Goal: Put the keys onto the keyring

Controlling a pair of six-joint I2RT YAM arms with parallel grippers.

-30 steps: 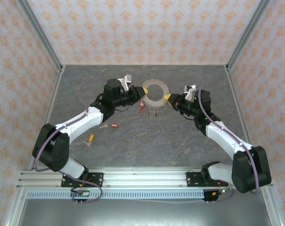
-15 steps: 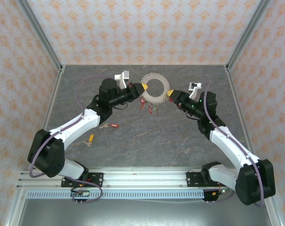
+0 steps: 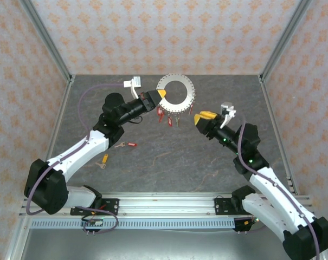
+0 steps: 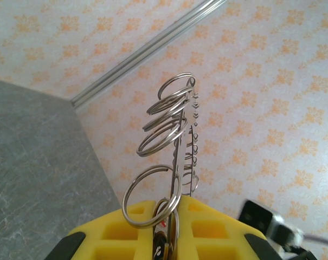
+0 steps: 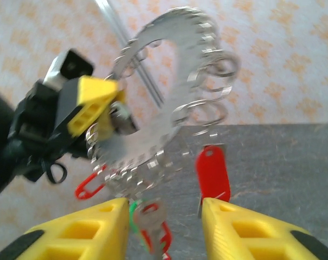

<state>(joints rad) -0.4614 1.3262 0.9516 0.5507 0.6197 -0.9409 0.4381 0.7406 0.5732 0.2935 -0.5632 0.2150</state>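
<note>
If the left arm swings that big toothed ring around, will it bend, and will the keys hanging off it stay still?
The ring probably stays stiff: it looks like flat metal, held by one edge in the left gripper without sagging. The keys likely swing and clink, since they dangle from thin loose loops.

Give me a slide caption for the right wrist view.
Left gripper holds the toothed keyring aloft, red-tagged keys dangling, seen past the open right gripper.
</note>
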